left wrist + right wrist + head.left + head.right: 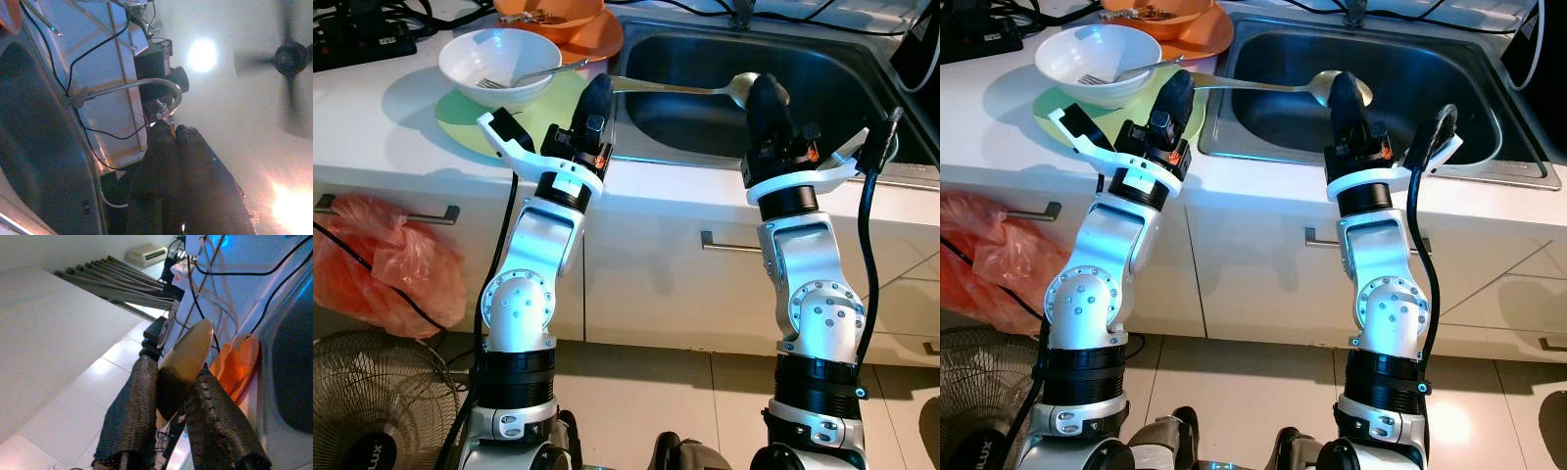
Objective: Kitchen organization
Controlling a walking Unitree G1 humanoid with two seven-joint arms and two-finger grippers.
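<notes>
So the right gripper (pixel 168 396) is clamped on the bowl end of a big metal ladle (pixel 705 89), pinched between both fingers, and the long handle sticks out toward 9 o'clock across the sink (pixel 862 88), ending at the left gripper (pixel 596 90). That one has the tip of the ladle's handle pinched between its fingers, as far as the left wrist view shows. It's hovering at the sink's left rim.

Going outward from there: at about 10 o'clock from the left gripper sits a white bowl (pixel 499 61) with a fork (pixel 533 75) in it, stacked on a light green plate (pixel 548 113) on the tabletop (pixel 382 127). At 12 o'clock behind that is an orange bowl (pixel 570 27) with some food scraps. A faucet (pixel 146 88) curves over the sink.

My read: it's mid-carry with the ladle, held over the sink, so this looks like the "dirty dishes into the sink" step. Next move probably means lowering the ladle into the basin and letting go without the long handle swinging into the white bowl.
</notes>
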